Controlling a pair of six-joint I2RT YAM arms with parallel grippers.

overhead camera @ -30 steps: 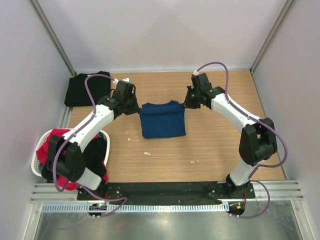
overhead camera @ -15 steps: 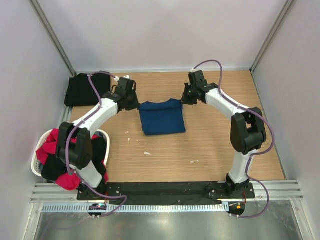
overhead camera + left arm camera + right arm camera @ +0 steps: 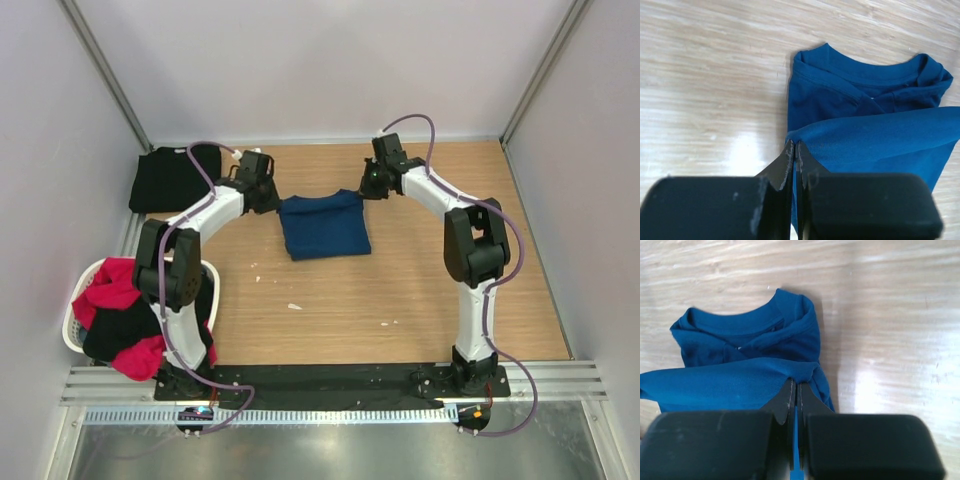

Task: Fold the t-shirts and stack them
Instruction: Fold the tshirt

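Left hand (image 3: 796, 150), right hand (image 3: 795, 387), each clamped on a lifted corner of navy t-shirt (image 3: 322, 225), table (image 3: 420, 280) all round

We look down from high behind the near edge onto the whole table (image 3: 420, 290); our two wrist cameras sit close over the blue t-shirt (image 3: 322, 224), left and right, sharing it with the top view.

place: robot lab cell | evidence: white panel walls (image 3: 300, 70), aluminium rails (image 3: 330, 378), wooden worktop (image 3: 420, 285), left arm (image 3: 205, 212) and right arm (image 3: 432, 190) bolted at edge
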